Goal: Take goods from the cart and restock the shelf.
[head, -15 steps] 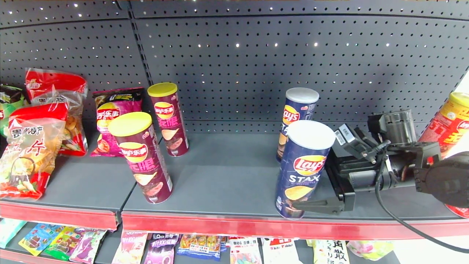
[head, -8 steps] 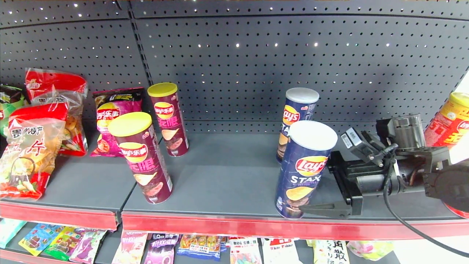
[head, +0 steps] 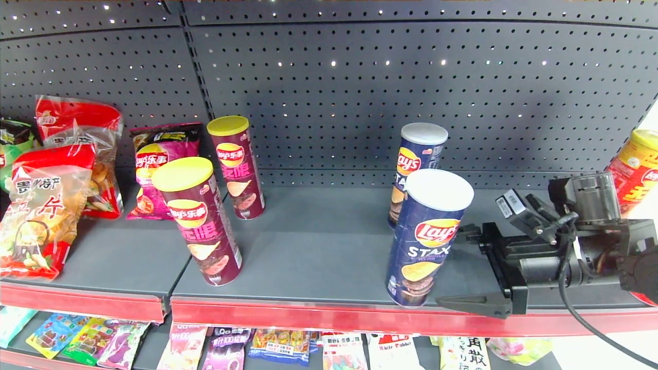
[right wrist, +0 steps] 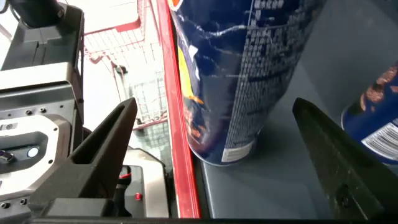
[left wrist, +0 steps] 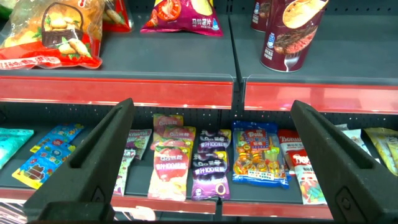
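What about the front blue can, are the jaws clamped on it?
No, the jaws stand wide open, not touching the front blue can.

Matte-black right gripper (head: pixel 450 267)
Tapered black fingers (head: pixel 473 303), silver cylinder (head: pixel 596 198) at the wrist, thin black cable (head: pixel 581 318) looping below.

left gripper (left wrist: pixel 211 107) and right gripper (right wrist: pixel 214 109) (both) spread wide

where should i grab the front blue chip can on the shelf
Around its mid-body, coming from the robot's right. The front blue can stands upright, a smooth cylinder with that side free, and the open right end effector sits level there. The rear blue can crowds its back.
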Robot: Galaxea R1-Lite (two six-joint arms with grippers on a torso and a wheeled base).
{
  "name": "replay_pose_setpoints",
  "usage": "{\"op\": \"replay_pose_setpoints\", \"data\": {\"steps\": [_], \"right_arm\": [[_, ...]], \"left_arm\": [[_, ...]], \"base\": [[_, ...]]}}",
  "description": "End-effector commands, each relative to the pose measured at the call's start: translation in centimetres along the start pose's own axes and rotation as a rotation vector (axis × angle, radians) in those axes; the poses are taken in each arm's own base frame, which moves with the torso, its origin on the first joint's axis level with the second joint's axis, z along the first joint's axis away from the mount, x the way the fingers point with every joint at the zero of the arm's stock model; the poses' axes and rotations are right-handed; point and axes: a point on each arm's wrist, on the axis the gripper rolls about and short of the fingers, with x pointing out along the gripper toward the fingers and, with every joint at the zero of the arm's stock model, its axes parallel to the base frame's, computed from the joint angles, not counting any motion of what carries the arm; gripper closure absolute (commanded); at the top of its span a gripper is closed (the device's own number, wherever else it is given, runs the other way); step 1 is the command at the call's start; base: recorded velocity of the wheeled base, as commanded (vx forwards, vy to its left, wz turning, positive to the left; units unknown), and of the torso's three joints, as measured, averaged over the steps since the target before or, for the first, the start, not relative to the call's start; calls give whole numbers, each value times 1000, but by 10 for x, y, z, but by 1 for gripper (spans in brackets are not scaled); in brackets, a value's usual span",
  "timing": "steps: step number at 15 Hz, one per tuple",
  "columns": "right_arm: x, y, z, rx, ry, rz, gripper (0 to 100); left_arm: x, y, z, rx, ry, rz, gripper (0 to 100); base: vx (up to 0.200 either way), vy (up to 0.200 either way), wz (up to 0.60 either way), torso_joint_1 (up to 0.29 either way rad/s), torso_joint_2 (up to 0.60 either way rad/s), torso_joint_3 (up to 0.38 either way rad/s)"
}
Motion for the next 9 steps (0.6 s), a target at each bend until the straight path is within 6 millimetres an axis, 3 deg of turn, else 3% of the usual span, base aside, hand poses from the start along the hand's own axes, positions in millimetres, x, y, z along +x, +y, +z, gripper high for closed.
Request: {"op": "replay_pose_setpoints", "data": {"steps": [1, 9], "right_arm": [[-4, 5, -1, 3, 0, -4, 0], [-22, 4, -10, 99, 95, -200, 0]], "left_arm": [[0, 0, 0, -1, 1, 1, 0], [0, 0, 0, -1, 1, 1, 0]], "base": [[0, 0, 0, 0, 0, 0], [0, 0, 0, 0, 0, 0]]}}
